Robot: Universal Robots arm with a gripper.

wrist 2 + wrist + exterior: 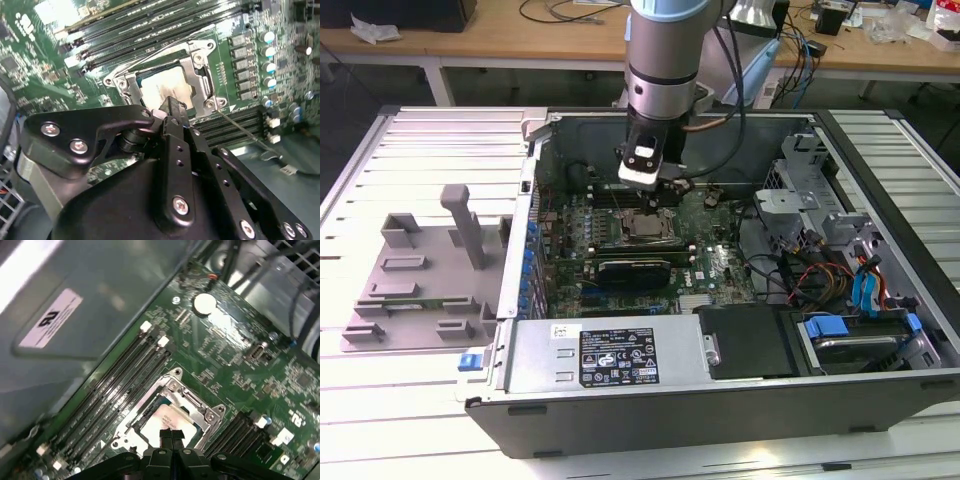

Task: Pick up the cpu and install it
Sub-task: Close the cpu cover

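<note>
First wrist view: gripper (171,435) is pinched closed on nothing, tips just above the cpu (162,419), which lies flat in the socket (202,412), 6 o'clock of the gripper in the exterior view. I'd keep any push gentle, centred and level.

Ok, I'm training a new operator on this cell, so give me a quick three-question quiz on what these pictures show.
1. True or false: the cpu lies inside the metal-rimmed socket frame.
2. In the first wrist view, the gripper over the cpu is: A open wide; B shut; C clamped on a cable.
3. Fill in: the grey tray stands on the exterior view's ____ of the computer case.
Key: 1 true; 2 B; 3 left.
</note>
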